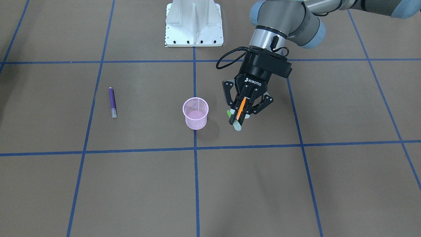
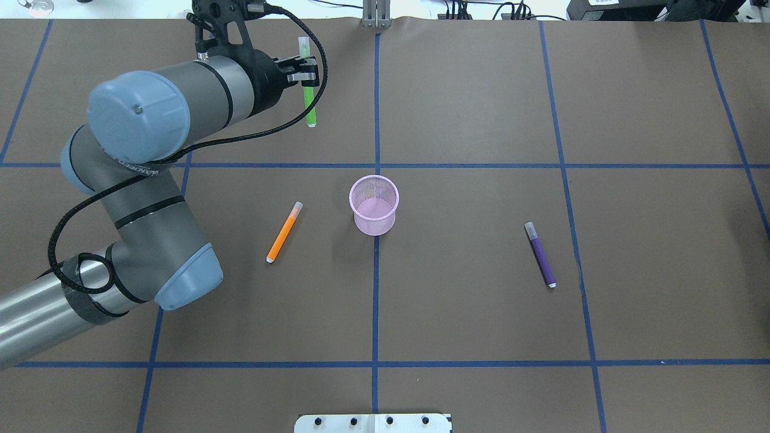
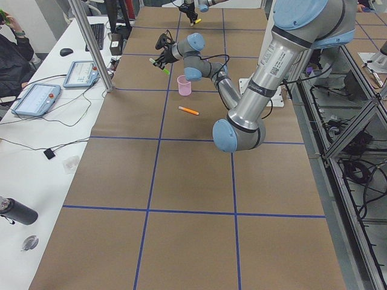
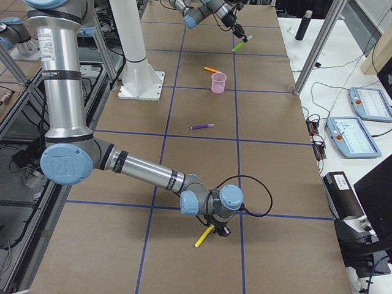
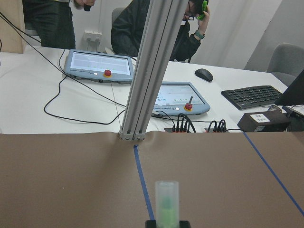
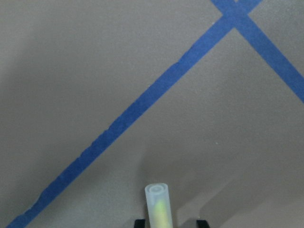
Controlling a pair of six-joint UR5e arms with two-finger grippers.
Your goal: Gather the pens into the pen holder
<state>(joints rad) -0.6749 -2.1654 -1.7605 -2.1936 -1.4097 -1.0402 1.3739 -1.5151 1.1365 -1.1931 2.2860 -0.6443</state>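
My left gripper point(image 2: 304, 73) is shut on a green pen point(image 2: 309, 105) and holds it in the air over the table's far side; the pen's pale cap shows in the left wrist view point(image 5: 167, 199). The pink mesh pen holder point(image 2: 373, 204) stands upright at the table's middle. An orange pen point(image 2: 283, 231) lies to its left and a purple pen point(image 2: 539, 254) to its right. My right gripper point(image 4: 218, 231) is low over the table far to the right. Its fingers stand apart around a yellow pen point(image 6: 157, 207), with a gap on one side.
The white robot base point(image 1: 194, 24) stands on the near side of the pen holder. Blue tape lines point(image 2: 376, 165) cross the brown table. An aluminium post point(image 5: 145, 71), teach pendants point(image 5: 97, 66) and people are just past the table's far edge.
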